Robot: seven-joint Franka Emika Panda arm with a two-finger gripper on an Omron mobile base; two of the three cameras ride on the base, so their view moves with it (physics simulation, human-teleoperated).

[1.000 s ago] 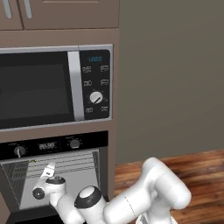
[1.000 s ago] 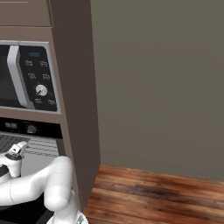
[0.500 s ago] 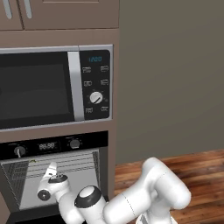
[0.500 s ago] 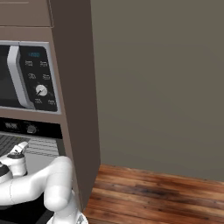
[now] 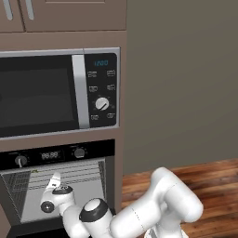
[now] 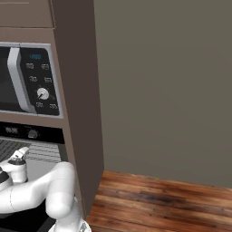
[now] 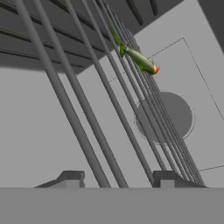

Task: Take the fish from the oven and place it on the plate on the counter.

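On the wire rack (image 7: 109,100) inside the oven (image 5: 60,186) lies the fish (image 7: 136,57), a slender green body with an orange-tipped end, resting across the rack's bars toward 1 o'clock in the hand view. In the left base view it is only a tiny yellowish speck (image 5: 35,171) at the upper left of the oven cavity, near 10 o'clock from the hand.

The claw (image 7: 118,177) is inside the oven, its two dark fingertips (image 7: 70,177) rising at 6 o'clock of the hand view with rack bars running between and past them. The fish sits well apart from the fingertips, so nothing is grasped; the jaws stand apart with a plain gap, though whether they are fully released I cannot tell. A round grey disc (image 7: 162,117) shows on the oven's rear wall behind the bars, below the fish.

From the left base view the claw (image 5: 55,179) points into the open cavity. Above it runs the oven's black panel with knobs and display (image 5: 50,155), and at 12 o'clock sits the microwave (image 5: 60,93). Wooden floor (image 6: 163,199) lies at 3 o'clock.
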